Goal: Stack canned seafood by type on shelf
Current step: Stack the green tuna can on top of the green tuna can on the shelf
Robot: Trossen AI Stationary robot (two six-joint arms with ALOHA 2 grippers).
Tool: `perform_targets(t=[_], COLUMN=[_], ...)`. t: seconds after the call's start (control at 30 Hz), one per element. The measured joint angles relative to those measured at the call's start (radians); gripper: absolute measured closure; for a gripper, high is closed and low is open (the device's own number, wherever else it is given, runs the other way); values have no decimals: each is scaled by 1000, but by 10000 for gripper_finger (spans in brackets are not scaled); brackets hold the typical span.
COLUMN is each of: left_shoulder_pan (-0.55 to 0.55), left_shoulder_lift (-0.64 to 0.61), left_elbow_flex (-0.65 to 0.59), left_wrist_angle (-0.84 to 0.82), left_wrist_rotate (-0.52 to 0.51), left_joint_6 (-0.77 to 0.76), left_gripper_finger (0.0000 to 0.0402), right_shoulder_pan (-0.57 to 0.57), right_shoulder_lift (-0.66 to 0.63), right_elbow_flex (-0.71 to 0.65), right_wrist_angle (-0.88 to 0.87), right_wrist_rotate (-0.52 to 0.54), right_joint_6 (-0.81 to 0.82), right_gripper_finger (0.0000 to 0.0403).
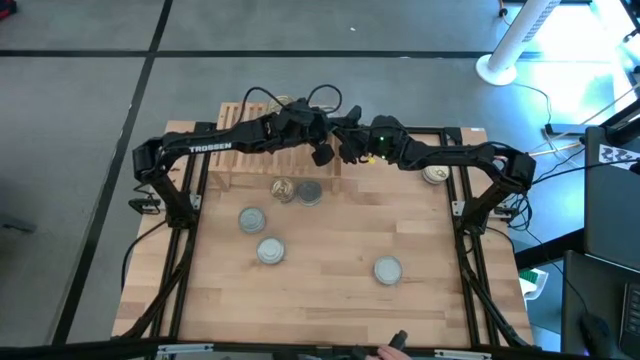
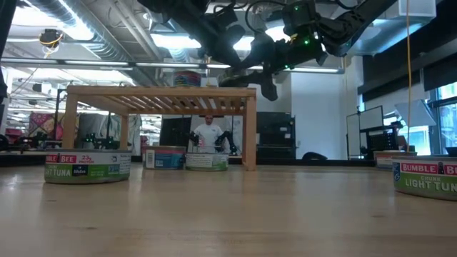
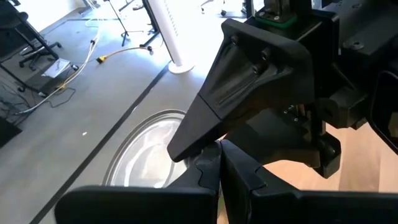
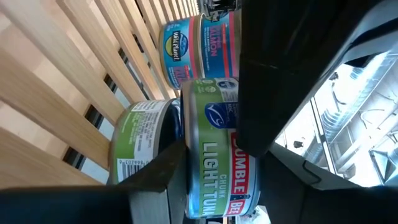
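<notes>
The shelf (image 1: 262, 140) stands at the table's far edge, left of centre. Both arms meet above its right end. My right gripper (image 1: 348, 142) holds a green-labelled light tuna can (image 4: 217, 155), just above another green-labelled can (image 4: 138, 146) that rests on the slats (image 4: 68, 74). A blue and pink salmon can (image 4: 199, 46) sits beyond them. My left gripper (image 3: 219, 180) is shut, right beside the right gripper's fingers. Several silver-lidded cans (image 1: 253, 220) lie on the table. My right gripper pinches the tuna can across its flat faces. One finger (image 3: 249, 87) lies on the silver lid (image 3: 146, 152); the other (image 4: 155, 171) is under the can's bottom. The fingers come level from the table's right. The can stays level above the lower can. I cannot tell whether my left gripper touches anything.
Two cans (image 1: 297, 190) lie just in front of the shelf, one (image 1: 435, 174) sits under the right arm, and others (image 1: 388, 269) are spread toward the near side. The low view shows cans (image 2: 166, 157) beneath the shelf (image 2: 161, 93). A person stands far off in the room.
</notes>
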Motion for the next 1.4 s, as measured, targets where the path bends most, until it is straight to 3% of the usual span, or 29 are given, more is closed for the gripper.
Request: perform_targets(t=[1.0, 1.4], left_shoulder_pan=[9, 15], left_shoulder_lift=[45, 48], left_elbow_flex=[2, -1], left_wrist_angle=[26, 18], left_wrist_rotate=[16, 2], left_joint_6=[-1, 5], left_gripper_finger=[396, 396], right_shoulder_pan=[0, 2], right_shoulder_lift=[-1, -1], right_elbow_flex=[0, 0], right_wrist_angle=[-18, -25], right_wrist_rotate=[-19, -46], right_joint_6=[-2, 3], right_gripper_finger=[243, 162])
